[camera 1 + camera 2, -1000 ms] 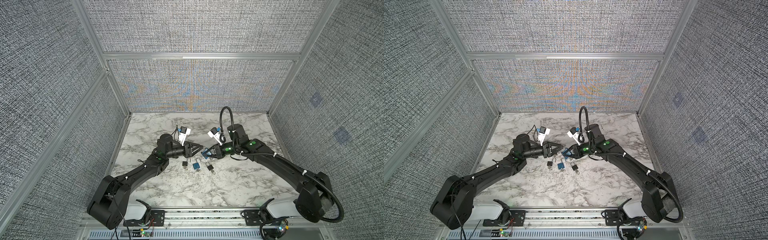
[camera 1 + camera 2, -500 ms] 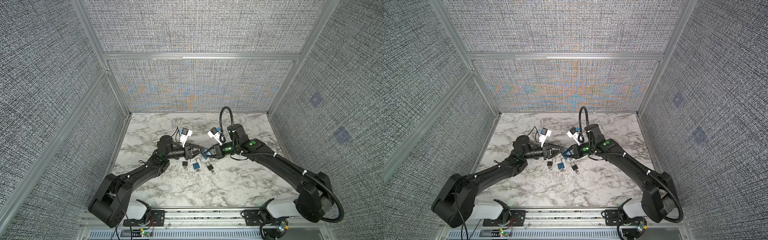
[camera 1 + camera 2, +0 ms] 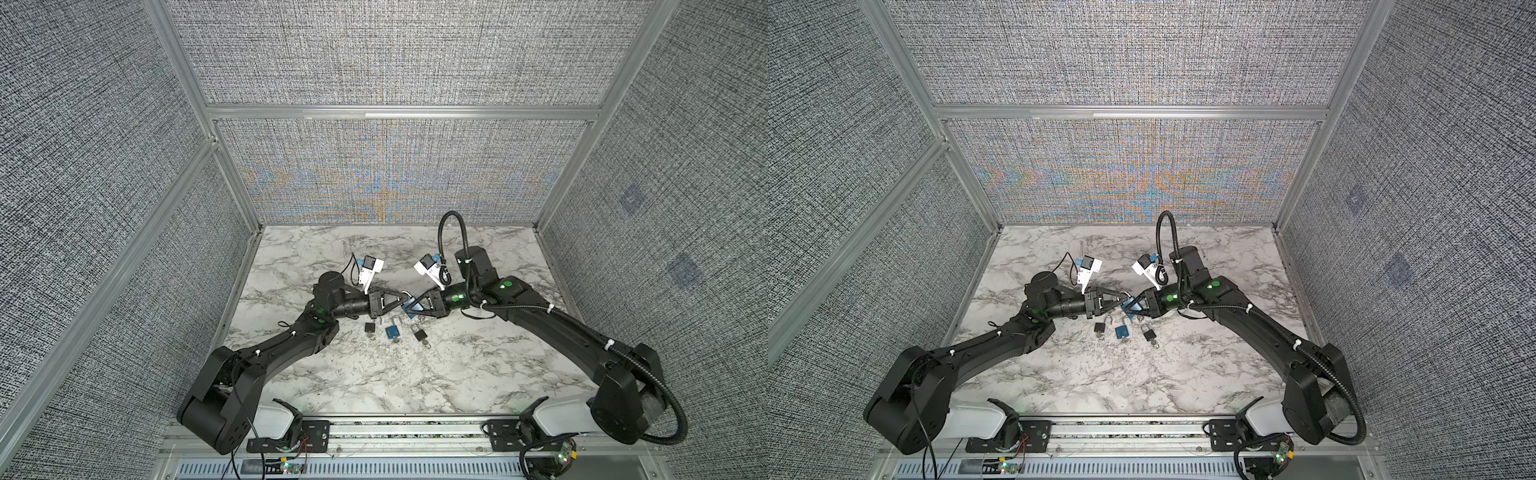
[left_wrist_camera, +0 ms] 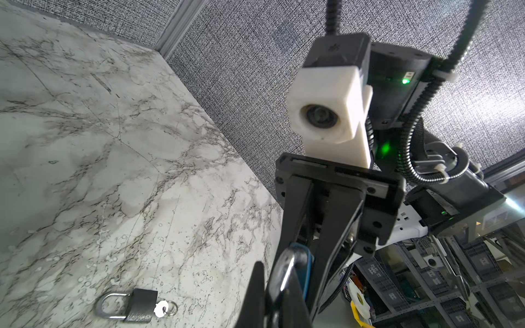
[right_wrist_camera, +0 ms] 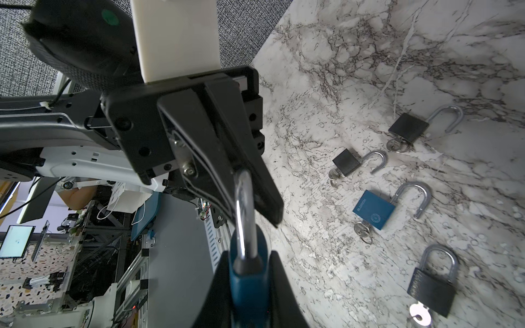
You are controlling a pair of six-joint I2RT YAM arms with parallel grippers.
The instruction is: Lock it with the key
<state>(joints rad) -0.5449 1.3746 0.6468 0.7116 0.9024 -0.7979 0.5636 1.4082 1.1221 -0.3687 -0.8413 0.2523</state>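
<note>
- Blue padlock (image 5: 245,286) is clamped by its body in the right hand (image 4: 301,255), off the marble counter (image 5: 341,85).
- Left hand (image 5: 250,207) is pinched tight on its steel shackle (image 5: 244,196).
- Second blue padlock (image 5: 373,210) lies unlatched on the counter with a key (image 5: 362,228) in it; its white lettering is too small to read.

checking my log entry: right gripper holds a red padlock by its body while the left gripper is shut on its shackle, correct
Not quite: the padlock is blue, not red. The right wrist view shows it held by its body in the right gripper, with the left gripper shut on its shackle.
</note>
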